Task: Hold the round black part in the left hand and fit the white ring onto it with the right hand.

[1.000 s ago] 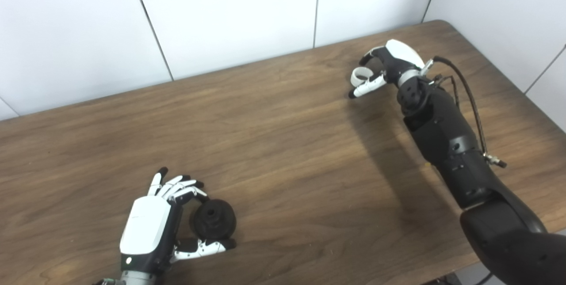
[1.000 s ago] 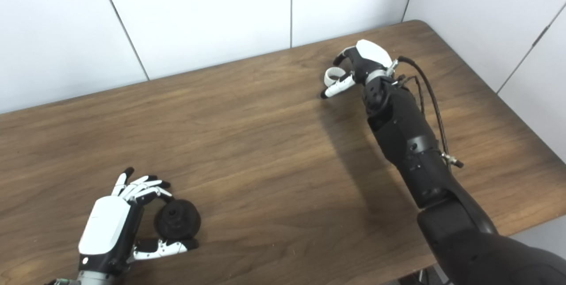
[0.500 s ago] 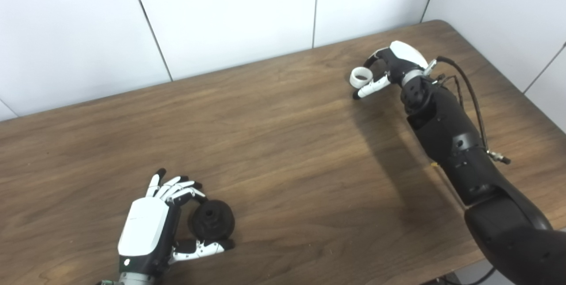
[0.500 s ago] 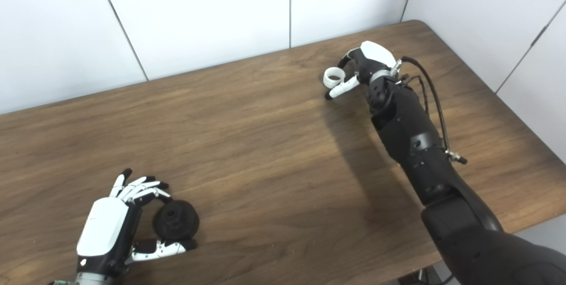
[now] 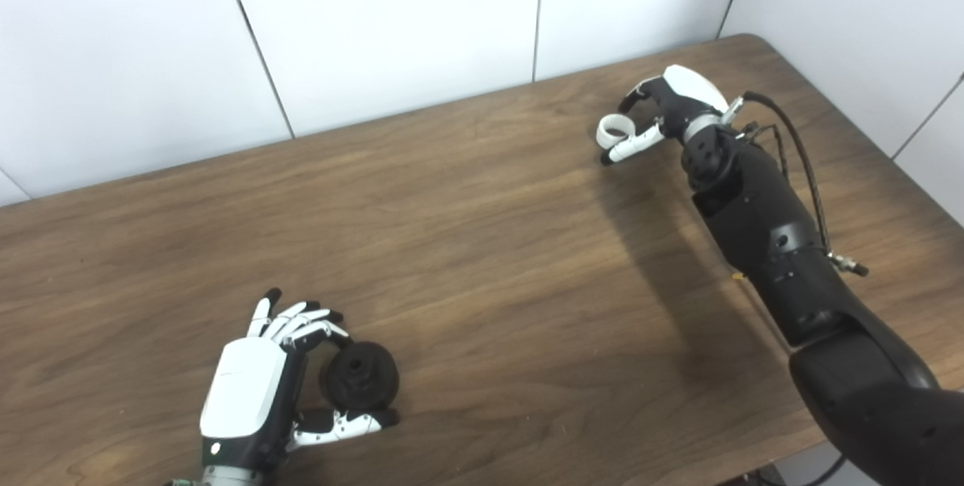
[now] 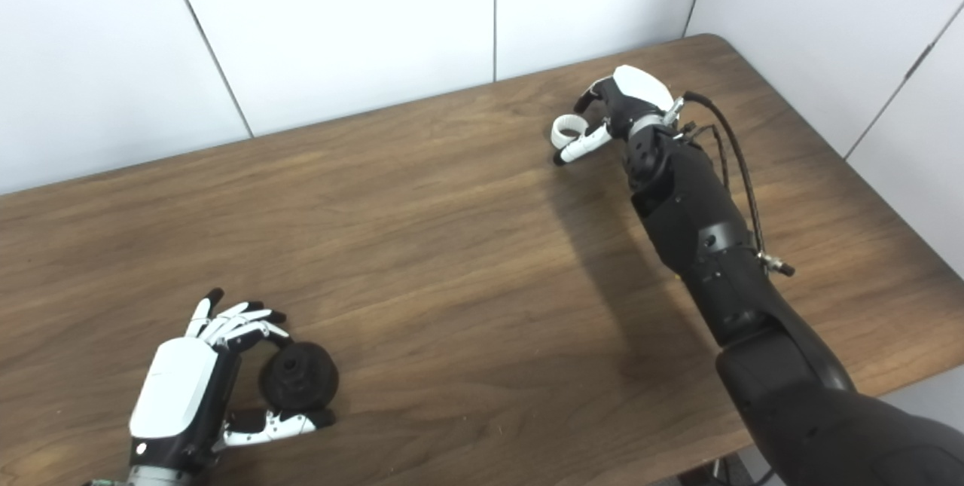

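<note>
The round black part (image 5: pixel 359 377) lies flat on the table, hub up, near the front left. My left hand (image 5: pixel 252 392) cups it, with curled fingers (image 5: pixel 312 326) at its far side and the thumb lying at its near side. Far across the table, at the back right, my right hand (image 5: pixel 666 105) is part open around the white ring (image 5: pixel 614 127). The ring sits between the thumb below and the dark fingers above, just over the tabletop. The two hands are far apart.
The brown wooden table (image 5: pixel 482 245) runs back to white wall panels (image 5: pixel 392 19). Its rounded back right corner (image 6: pixel 715 41) lies just behind my right hand. A black cable (image 5: pixel 798 162) loops along the right forearm.
My right hand has barely moved, and the white ring sits as before. The left hand and the black part have barely moved.
</note>
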Motion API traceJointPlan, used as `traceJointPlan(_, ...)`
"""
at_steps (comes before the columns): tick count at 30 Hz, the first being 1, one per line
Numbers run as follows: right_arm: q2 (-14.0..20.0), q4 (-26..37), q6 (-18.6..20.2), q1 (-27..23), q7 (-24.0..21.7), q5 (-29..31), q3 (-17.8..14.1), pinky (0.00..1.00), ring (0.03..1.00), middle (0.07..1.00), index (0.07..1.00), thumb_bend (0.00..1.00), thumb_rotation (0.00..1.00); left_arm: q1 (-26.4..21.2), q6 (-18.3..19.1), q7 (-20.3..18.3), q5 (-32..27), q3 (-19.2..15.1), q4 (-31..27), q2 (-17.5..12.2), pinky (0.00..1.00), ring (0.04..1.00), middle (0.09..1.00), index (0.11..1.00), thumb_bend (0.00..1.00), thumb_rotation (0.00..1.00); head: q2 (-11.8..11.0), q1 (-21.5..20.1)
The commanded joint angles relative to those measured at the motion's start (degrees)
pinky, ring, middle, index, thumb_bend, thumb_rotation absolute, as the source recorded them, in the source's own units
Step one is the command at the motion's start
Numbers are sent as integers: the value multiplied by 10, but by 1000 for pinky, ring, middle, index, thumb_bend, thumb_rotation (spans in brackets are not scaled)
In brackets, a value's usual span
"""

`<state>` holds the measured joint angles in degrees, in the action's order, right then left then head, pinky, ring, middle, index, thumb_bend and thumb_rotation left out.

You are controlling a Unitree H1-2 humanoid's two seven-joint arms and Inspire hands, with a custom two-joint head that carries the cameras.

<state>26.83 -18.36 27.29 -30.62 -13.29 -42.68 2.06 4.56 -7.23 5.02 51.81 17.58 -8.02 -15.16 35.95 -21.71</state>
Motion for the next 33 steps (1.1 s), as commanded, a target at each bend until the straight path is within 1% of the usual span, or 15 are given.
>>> traceJointPlan(1,7,7,-4,-29,20,1,-2,1000,971,863,690,805,234,14,9,-2,13,4,8,-5,1000,839,747,485,523,51,0,0)
traceJointPlan(4,6,-2,-4,-33,24,0,2,1000,965,863,684,802,222,14,11,-3,13,5,7,-2,1000,843,748,485,524,51,0,2)
traceJointPlan(10,6,-6,-4,-33,20,-3,-2,1000,963,841,661,779,193,13,9,2,15,5,9,-1,1000,841,744,485,523,50,1,4)
traceJointPlan(15,10,2,-4,-28,9,-9,-7,1000,974,866,643,762,217,14,12,-1,18,7,4,0,1000,841,744,485,524,50,1,7)
traceJointPlan(18,12,11,-4,-24,3,-7,-12,1000,980,885,618,749,205,13,10,1,19,8,4,1,1000,839,742,485,524,50,2,8)
traceJointPlan(19,12,14,-4,-23,4,-7,-13,1000,981,887,557,638,177,13,10,3,18,8,5,2,1000,839,741,484,524,50,2,8)
traceJointPlan(20,12,16,-4,-22,7,-5,-14,1000,978,887,518,569,158,13,11,3,18,8,5,3,1000,839,740,485,524,50,1,8)
traceJointPlan(21,12,17,-4,-21,9,-4,-14,1000,976,884,505,546,150,13,11,4,18,8,5,3,1000,839,740,484,524,50,1,8)
traceJointPlan(26,13,23,-4,-16,18,-2,-13,1000,965,864,490,521,136,12,12,2,20,9,3,3,1000,839,742,484,524,51,1,7)
traceJointPlan(33,23,27,-4,-10,12,-5,1,1000,964,849,489,518,135,11,12,4,21,9,2,4,1000,835,739,484,524,50,2,6)
